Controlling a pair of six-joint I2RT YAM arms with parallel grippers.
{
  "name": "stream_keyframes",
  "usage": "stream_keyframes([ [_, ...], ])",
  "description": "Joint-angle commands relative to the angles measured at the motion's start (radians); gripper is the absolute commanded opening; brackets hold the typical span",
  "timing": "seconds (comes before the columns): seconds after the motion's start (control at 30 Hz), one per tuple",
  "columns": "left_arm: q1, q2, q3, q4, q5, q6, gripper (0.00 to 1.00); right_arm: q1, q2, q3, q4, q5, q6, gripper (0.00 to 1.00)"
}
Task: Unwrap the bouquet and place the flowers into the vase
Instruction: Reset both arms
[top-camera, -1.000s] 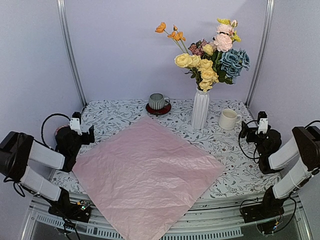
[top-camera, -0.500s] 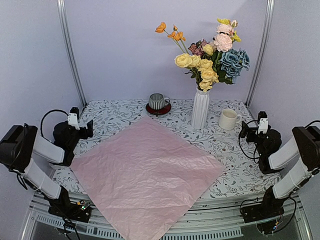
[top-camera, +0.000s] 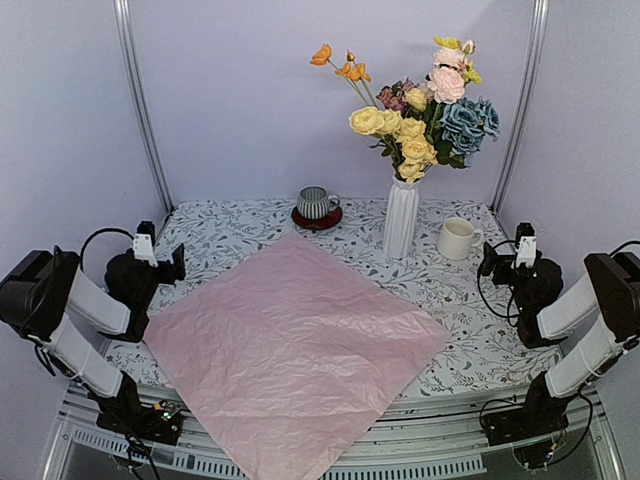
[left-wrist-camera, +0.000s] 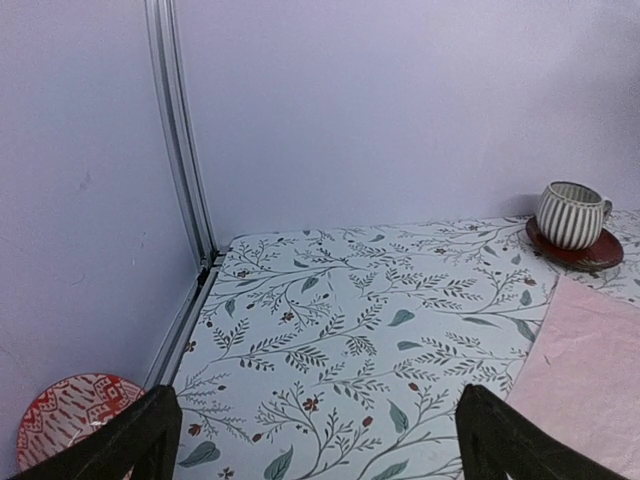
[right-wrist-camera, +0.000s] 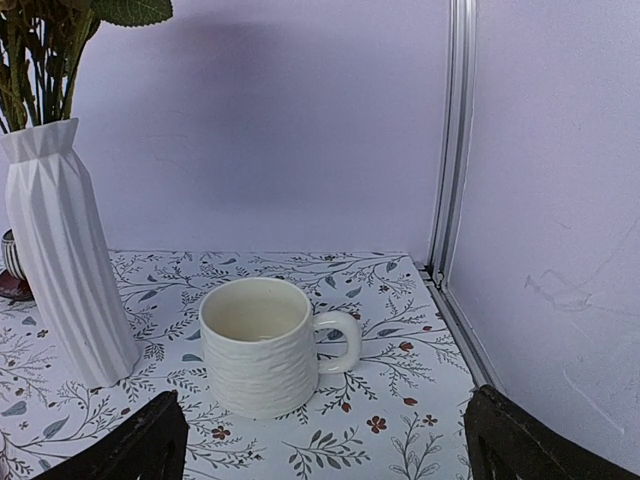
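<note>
Stock as I see it from the remote desk, near to far. Nearest: wrapping paper (top-camera: 295, 340), lilac-pink, crinkled, one big square sheet laid flat and turned like a diamond. Its near corner hangs over the front edge of the table (top-camera: 470, 340), which has a leaf-print top, and nothing lies on the sheet. L side, mid depth: left gripper (top-camera: 172, 262), fingers spread wide and holding nothing, just off the sheet's left corner and clear of it. Its wrist cam faces bare tabletop, w/ an edge of the pink sheet at right. R side, same depth: right gripper (top-camera: 490, 265), fingers also spread wide and empty, well apart from the sheet and pointed at the back-right items. Low left in the left wrist cam: red-patterned plate (left-wrist-camera: 70, 415), partly cut off, beyond the alu rail (left-wrist-camera: 190, 300); I cannot tell what it sits on. Back row, L to R: striped cup (top-camera: 316, 203), grey-and-white, upright on a red saucer (top-camera: 316, 219) near the sheet's far corner but not touching it. Then the vase (top-camera: 401, 218), tall white ribbed ceramic, upright, just past the sheet's far-right edge. Then a cream mug (top-camera: 457, 239), upright, handle to the right, beside the vase w/ a gap between, and empty per the right wrist cam. Topmost: flowers (top-camera: 425, 120), stems down in the vase neck, blooms fanned above it. These are yellow roses low centre, blue hydrangea right, pink rose up top and orange poppies leaning out left.
</note>
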Motion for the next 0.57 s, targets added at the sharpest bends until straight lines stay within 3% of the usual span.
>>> stream_keyframes([
  [0.0,-0.004,0.007,-0.006,0.039,-0.010,0.006,0.98,-0.005,0.011,0.008,-0.005,0.010,0.005,0.99],
  [0.53,-0.004,0.007,-0.006,0.039,-0.011,0.006,0.98,-0.010,0.010,0.011,-0.012,-0.007,0.010,0.99],
])
